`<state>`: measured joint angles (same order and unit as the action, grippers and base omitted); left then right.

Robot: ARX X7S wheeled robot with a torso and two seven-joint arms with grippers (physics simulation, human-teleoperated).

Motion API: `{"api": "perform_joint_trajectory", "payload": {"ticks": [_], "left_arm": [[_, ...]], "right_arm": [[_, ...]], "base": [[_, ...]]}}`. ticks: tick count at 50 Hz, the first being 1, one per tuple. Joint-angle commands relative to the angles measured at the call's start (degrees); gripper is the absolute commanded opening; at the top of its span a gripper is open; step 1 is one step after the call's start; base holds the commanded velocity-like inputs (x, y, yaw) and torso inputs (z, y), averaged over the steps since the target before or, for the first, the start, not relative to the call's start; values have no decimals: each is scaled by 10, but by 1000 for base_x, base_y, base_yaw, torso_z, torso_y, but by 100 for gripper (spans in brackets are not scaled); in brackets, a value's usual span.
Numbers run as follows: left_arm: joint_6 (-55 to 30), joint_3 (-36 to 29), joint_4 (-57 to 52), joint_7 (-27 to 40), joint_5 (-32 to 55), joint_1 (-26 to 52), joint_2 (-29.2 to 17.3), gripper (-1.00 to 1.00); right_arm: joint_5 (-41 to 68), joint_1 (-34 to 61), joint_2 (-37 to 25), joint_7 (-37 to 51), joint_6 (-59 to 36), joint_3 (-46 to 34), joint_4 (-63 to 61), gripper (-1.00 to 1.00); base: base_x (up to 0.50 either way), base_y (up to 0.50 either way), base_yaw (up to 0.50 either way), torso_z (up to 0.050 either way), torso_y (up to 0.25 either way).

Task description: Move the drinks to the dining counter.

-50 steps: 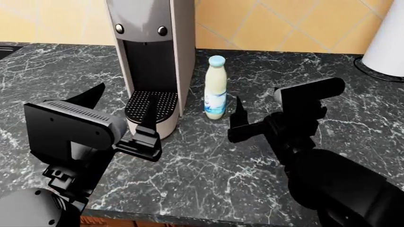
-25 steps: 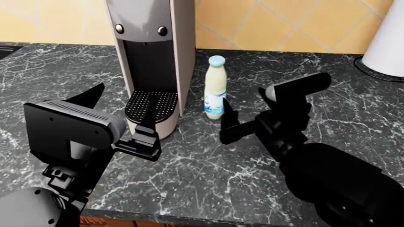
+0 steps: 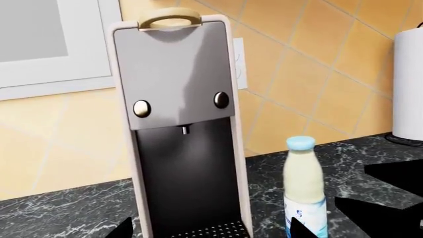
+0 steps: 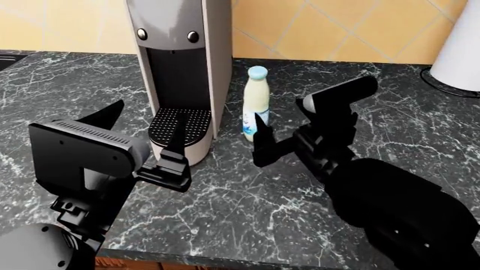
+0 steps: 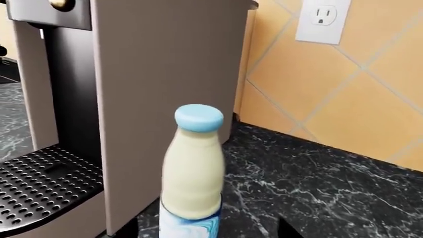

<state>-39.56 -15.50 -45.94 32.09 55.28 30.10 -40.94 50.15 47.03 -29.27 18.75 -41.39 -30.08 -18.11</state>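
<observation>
I see a dark grey veined marble counter (image 4: 248, 197) filling the head view, backed by a yellow tiled wall (image 4: 330, 28). A grey coffee machine (image 4: 180, 67) stands on it toward 12 o'clock, its perforated drip tray (image 4: 179, 125) facing me. The bottle (image 4: 257, 101) stands upright on the stone just beside the machine, at its 3 o'clock, apart from it. At 2 o'clock a white roll (image 4: 465, 50) sits on a dark round base (image 4: 439, 85) near the wall.
</observation>
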Motion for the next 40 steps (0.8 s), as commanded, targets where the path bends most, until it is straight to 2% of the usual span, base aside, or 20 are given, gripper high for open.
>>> {"api": "perform_joint_trajectory", "payload": {"ticks": [1, 13, 40], "left_arm": [[5, 1, 2, -1, -1, -3, -2, 100], [9, -1, 6, -5, -3, -4, -1, 100], [13, -4, 7, -4, -6, -7, -3, 100]], "right_arm": [[-12, 30, 13, -18, -4, -19, 17, 100], [-17, 44, 20, -35, -2, -27, 39, 100], [-54, 92, 57, -113, 30, -62, 173, 100]], "base": [[0, 0, 0, 0, 0], [0, 0, 0, 0, 0], [0, 0, 0, 0, 0]]}}
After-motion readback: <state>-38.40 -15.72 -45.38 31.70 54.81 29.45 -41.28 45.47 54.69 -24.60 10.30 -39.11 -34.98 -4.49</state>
